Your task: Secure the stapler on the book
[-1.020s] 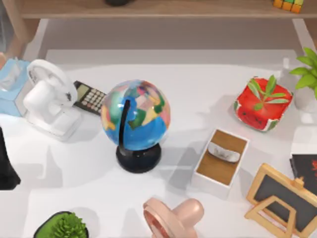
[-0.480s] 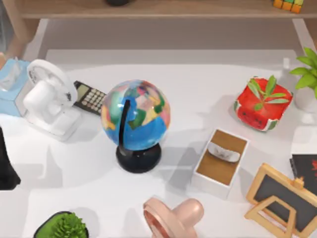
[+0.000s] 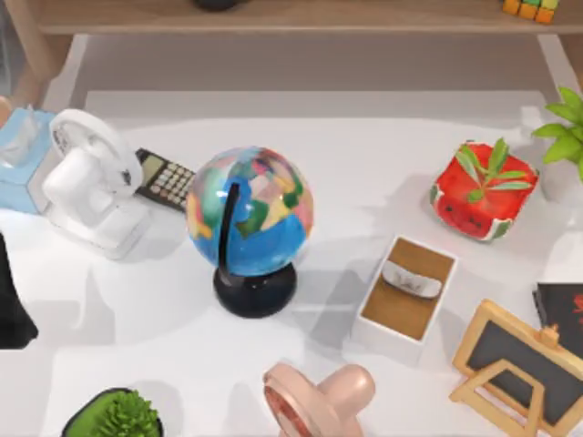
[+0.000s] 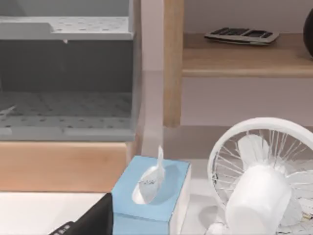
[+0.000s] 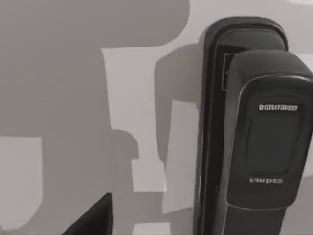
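Observation:
The whitish-grey stapler (image 3: 411,278) lies across the far half of the tan-brown book (image 3: 404,308), which rests flat at the table's right of centre, white page edges showing. No gripper is touching either of them. My left arm (image 3: 13,300) is a dark shape parked at the table's left edge. A black part of the left gripper (image 4: 88,223) shows in the left wrist view, facing a blue tissue box (image 4: 151,193). A black part of the right gripper (image 5: 93,215) hangs over a pale surface beside a dark upright device (image 5: 254,137).
A globe (image 3: 250,223) stands left of the book, a pink fan (image 3: 319,396) in front and a red plant pot (image 3: 480,191) behind. A small wooden-framed chalkboard (image 3: 519,364) and a flat black item (image 3: 563,309) sit to its right. A white fan (image 3: 86,177) and a calculator (image 3: 162,179) are at the left.
The shadow at the table's right edge has shrunk. The stapler, the book and the left arm have not moved.

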You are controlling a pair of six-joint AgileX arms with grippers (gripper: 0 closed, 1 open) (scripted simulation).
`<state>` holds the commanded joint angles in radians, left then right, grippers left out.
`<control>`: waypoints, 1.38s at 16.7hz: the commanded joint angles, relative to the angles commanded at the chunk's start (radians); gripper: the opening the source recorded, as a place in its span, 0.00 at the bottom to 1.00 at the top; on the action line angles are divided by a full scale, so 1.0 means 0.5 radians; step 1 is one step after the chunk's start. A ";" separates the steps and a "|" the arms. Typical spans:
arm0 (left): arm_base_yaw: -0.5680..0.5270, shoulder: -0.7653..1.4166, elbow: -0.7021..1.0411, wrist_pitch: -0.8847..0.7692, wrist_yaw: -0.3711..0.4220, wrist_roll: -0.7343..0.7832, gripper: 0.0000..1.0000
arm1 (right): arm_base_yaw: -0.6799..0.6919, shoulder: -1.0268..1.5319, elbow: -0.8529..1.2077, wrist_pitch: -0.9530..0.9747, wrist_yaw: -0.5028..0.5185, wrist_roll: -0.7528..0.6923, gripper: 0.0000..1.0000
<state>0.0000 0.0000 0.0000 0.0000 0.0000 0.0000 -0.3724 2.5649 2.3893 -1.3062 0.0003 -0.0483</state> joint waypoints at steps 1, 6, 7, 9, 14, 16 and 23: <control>0.000 0.000 0.000 0.000 0.000 0.000 1.00 | 0.003 0.016 -0.016 0.033 0.002 0.003 1.00; 0.000 0.000 0.000 0.000 0.000 0.000 1.00 | 0.024 0.095 -0.030 0.147 0.003 0.021 1.00; 0.000 0.000 0.000 0.000 0.000 0.000 1.00 | 0.024 0.095 -0.030 0.147 0.003 0.021 1.00; 0.000 0.000 0.000 0.000 0.000 0.000 1.00 | 0.024 0.095 -0.030 0.147 0.003 0.021 1.00; 0.000 0.000 0.000 0.000 0.000 0.000 1.00 | 0.024 0.095 -0.030 0.147 0.003 0.021 0.62; 0.000 0.000 0.000 0.000 0.000 0.000 1.00 | 0.024 0.095 -0.030 0.147 0.003 0.021 0.47; 0.000 0.000 0.000 0.000 0.000 0.000 1.00 | 0.024 0.095 -0.030 0.147 0.003 0.021 0.00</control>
<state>0.0000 0.0000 0.0000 0.0000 0.0000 0.0000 -0.3604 2.6125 2.3742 -1.2327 0.0017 -0.0379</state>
